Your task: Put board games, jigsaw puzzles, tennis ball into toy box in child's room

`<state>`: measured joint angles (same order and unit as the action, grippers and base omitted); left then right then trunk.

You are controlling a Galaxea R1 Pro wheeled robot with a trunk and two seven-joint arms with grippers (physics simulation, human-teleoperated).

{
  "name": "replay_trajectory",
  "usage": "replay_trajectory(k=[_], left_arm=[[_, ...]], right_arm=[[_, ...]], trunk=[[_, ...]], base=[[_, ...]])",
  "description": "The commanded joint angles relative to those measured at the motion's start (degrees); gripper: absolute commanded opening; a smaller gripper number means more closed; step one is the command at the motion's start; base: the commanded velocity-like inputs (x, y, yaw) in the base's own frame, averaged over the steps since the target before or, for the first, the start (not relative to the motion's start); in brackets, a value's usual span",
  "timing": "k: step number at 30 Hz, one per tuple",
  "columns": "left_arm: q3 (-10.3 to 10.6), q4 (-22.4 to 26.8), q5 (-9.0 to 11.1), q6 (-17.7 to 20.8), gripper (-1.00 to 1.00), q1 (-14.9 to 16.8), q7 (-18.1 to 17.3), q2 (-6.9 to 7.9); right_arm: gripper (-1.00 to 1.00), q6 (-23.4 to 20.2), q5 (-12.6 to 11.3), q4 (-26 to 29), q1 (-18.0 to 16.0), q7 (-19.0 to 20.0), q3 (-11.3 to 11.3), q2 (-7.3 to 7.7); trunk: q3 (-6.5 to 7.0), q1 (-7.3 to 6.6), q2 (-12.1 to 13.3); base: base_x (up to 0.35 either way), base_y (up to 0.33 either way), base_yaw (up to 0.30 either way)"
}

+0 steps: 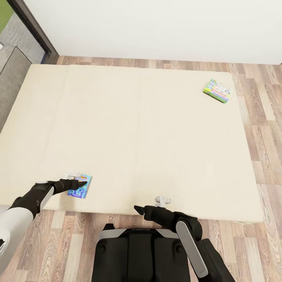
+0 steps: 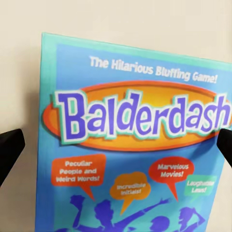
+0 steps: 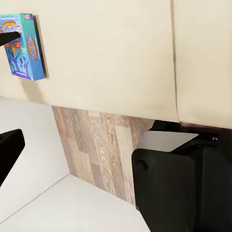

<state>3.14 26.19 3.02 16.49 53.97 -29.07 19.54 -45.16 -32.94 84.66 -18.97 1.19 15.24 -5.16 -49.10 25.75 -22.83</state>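
At the near edge of the bed (image 1: 137, 129): left gripper (image 1: 81, 182), fingers spread wide, one dark tip showing at either side of the blue board game (image 2: 130, 140) in the left wrist view, poised directly over its lid and not yet closed on it. Box lies flat on the beige mattress, close to the edge. Right gripper (image 1: 138, 208): low by the bed's edge over the wooden floor (image 1: 258, 102), holding nothing; whether its fingers are apart cannot be told. Second board game (image 1: 217, 90) (pastel lid, green edge): far corner of the mattress, well apart from both arms.

Progress, as judged: early; both bed games uncollected. Left wrist view alone reads the title, "Balderdash"; head view alone shows the second game.
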Motion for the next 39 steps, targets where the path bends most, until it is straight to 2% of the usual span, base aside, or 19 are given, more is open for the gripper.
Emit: replay_trajectory(k=[1,8,19,39], left_arm=[[0.29,0.09,0.32,0.39,1.0,0.01,-0.02,0.06],[0.23,0.09,0.32,0.41,1.0,-0.01,-0.02,0.06],[0.3,0.09,0.32,0.49,1.0,-0.01,-0.02,-0.01],[0.38,0.09,0.31,0.48,1.0,-0.01,-0.02,-0.02]], right_arm=[[1.0,-0.27,0.12,0.05,-0.02,0.13,-0.04,-0.02],[1.0,-0.27,0.13,0.04,-0.02,0.13,-0.03,-0.13],[1.0,-0.27,0.16,0.06,-0.02,0.13,-0.03,-0.03],[1.0,-0.24,0.15,0.1,-0.02,0.13,-0.04,-0.01]], trunk=[[-0.06,0.03,-0.09],[-0.06,0.03,-0.09],[-0.06,0.03,-0.09],[-0.06,0.03,-0.09]], base=[[0.0,0.0,0.005],[0.0,-0.042,0.002],[0.0,-0.184,0.0],[0.0,-0.016,0.0]])
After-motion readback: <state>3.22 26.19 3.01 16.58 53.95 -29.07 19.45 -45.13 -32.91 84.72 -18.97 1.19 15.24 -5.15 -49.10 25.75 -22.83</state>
